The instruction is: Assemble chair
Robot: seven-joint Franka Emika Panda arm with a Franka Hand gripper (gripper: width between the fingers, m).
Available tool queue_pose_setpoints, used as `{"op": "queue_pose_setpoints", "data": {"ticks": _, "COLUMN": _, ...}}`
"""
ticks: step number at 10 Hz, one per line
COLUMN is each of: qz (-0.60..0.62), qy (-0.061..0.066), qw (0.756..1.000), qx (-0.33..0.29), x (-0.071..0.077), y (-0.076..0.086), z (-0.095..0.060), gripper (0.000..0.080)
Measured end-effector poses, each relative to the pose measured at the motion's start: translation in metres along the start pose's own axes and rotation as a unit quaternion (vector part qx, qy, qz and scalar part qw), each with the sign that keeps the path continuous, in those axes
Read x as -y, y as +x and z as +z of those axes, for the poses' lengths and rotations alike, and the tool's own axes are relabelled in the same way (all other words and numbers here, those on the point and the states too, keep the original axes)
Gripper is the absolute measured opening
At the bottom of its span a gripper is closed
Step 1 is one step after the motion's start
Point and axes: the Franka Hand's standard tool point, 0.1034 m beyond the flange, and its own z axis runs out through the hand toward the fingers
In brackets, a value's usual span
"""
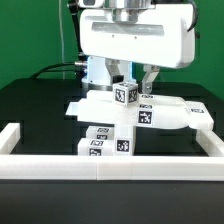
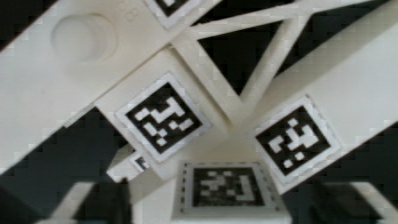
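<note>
Chair parts [image 1: 120, 120] sit stacked in the middle of the surface [image 1: 35, 110]. They look like rigid, light plastic with slick faces, so pinch a bar across its flat sides. Your fingers [image 1: 148, 76] stand parted, apparently gripping nothing, one on either side of the tagged upright block [image 1: 127, 95] just beneath them.

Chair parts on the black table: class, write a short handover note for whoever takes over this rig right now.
Gripper: just above the tagged upright part, jaws either side of it; they are opening.
Parts: white chair parts clustered mid-table inside the border rail, with a low tagged block at the front.
Done: several parts look stacked or joined.
Left: no finished chair yet; check the joints, then carry on assembling.
</note>
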Motion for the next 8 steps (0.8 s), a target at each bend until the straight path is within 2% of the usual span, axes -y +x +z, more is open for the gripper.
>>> {"op": "queue_pose_setpoints", "data": {"ticks": 1, "qz": -0.017, "qy": 0.001, "qw": 1.0, "qx": -0.001, "x": 0.0004, "y": 0.0005, "z": -0.0006, "gripper": 0.0613}}
{"op": "queue_pose_setpoints", "data": {"ticks": 6, "qz": -0.186, "qy": 0.0, "qw": 0.983, "qx": -0.005, "x": -0.0006, "y": 0.0033, "z": -0.0012, "gripper": 0.0648}}
{"op": "queue_pose_setpoints", "data": {"ticks": 8, "qz": -0.287, "qy": -0.002, "qw": 0.958, "qx": -0.019, "x": 0.0012, "y": 0.0055, "z": -0.0007, "gripper": 0.0648}}
